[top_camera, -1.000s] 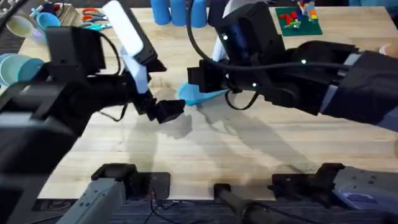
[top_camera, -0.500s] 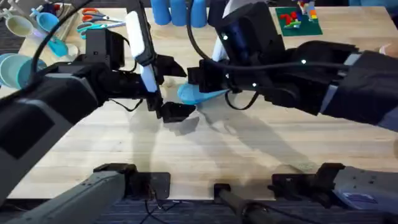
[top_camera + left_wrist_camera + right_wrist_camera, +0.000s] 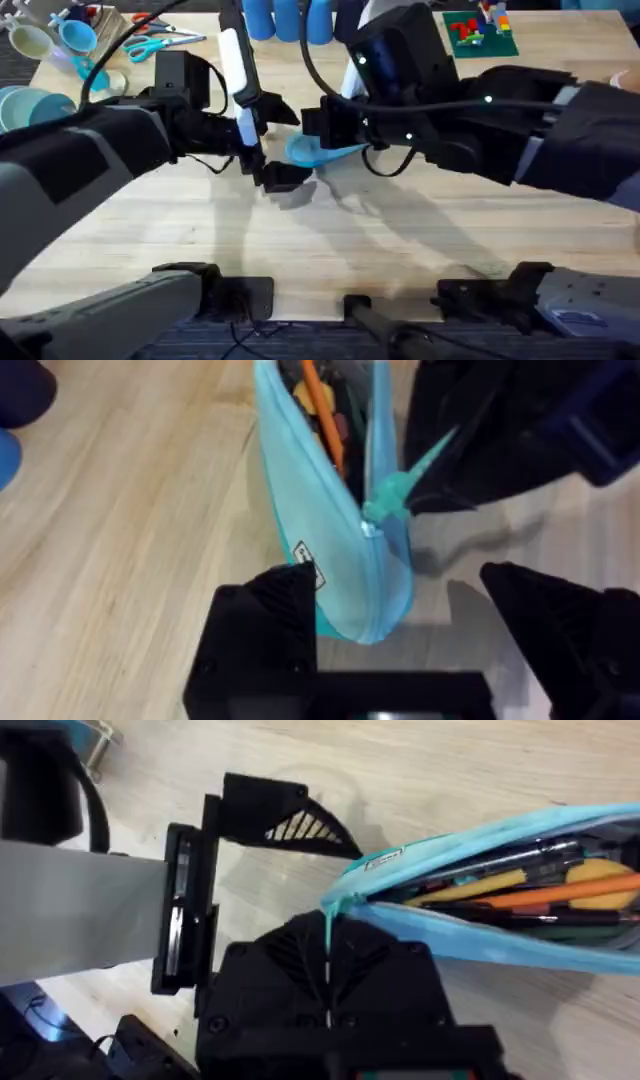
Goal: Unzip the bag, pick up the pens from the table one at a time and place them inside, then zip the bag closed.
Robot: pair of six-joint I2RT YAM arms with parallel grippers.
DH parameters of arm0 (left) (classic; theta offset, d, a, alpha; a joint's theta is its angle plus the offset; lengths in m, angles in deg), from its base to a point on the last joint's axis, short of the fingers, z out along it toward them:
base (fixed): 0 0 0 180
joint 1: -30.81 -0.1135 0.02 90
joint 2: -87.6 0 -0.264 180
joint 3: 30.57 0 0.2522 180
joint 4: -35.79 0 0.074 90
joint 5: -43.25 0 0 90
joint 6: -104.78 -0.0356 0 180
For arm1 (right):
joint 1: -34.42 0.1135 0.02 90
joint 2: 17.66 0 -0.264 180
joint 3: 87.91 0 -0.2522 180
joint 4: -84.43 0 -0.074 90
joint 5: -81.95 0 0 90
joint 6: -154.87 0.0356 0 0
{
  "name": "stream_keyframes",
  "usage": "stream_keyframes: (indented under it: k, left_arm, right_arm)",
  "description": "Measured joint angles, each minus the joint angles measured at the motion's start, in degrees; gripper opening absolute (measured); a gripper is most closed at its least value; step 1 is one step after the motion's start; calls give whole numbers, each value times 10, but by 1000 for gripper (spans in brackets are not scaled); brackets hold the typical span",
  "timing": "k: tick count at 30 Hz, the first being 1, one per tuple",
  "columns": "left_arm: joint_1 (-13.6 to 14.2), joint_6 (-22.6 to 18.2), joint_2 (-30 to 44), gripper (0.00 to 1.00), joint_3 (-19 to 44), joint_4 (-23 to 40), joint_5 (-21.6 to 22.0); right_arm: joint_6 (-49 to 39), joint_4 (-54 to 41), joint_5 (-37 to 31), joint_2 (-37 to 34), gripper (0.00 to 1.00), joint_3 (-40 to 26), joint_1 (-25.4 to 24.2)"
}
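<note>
- The bag (image 3: 335,560) sits on the counter (image 3: 400,240) wedged between the two grippers, mouth unzipped and gaping, with its end poking in between the left gripper's fingers.
- The pens look to be inside already: an orange pen (image 3: 560,892) and a dark one lie along the opening with other bits of stationery, so the job reads as down to the zipping step.
- The teal pull (image 3: 328,935) runs straight down into the right gripper (image 3: 330,985), which is clamped shut on it. Best guess is that it's pinched there so the slider can be dragged along the zipper.
- The left gripper (image 3: 400,635) is spread wide, one finger right up against the bag's side and the other well off it. It probably sits there to brace or pinch the bag's end so the fabric doesn't slide when the pull gets tugged.
- There's a small white label (image 3: 307,555) sewn on the bag's side, just beside that near finger, with dark print too small to read.
- Farther out from both grippers: blue cups (image 3: 285,18) and scissors (image 3: 150,40) near the counter's far edge.
</note>
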Motion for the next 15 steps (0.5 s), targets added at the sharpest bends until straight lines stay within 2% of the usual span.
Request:
stream_keyframes:
  k: [3, 4, 7, 11, 14, 15]
  left_arm:
    - [0, 0, 4, 990, 0, -19, 6]
    - [0, 0, 4, 946, 0, -20, 6]
    - [0, -2, 4, 660, 0, -22, 7]
    - [0, -2, 5, 449, 0, -22, 8]
    - [-1, -4, 9, 118, 0, -27, 9]
    - [-1, -4, 10, 65, 0, -27, 10]
  right_arm:
    - [0, 0, 0, 0, 31, 0, 0]
    - [0, 0, 0, 0, 32, 0, 0]
    - [0, 0, 0, 0, 32, 0, 0]
    - [0, 0, 0, 0, 32, 0, 0]
    - [0, 0, 0, 0, 31, 0, 0]
    - [0, 0, 0, 0, 31, 0, 0]
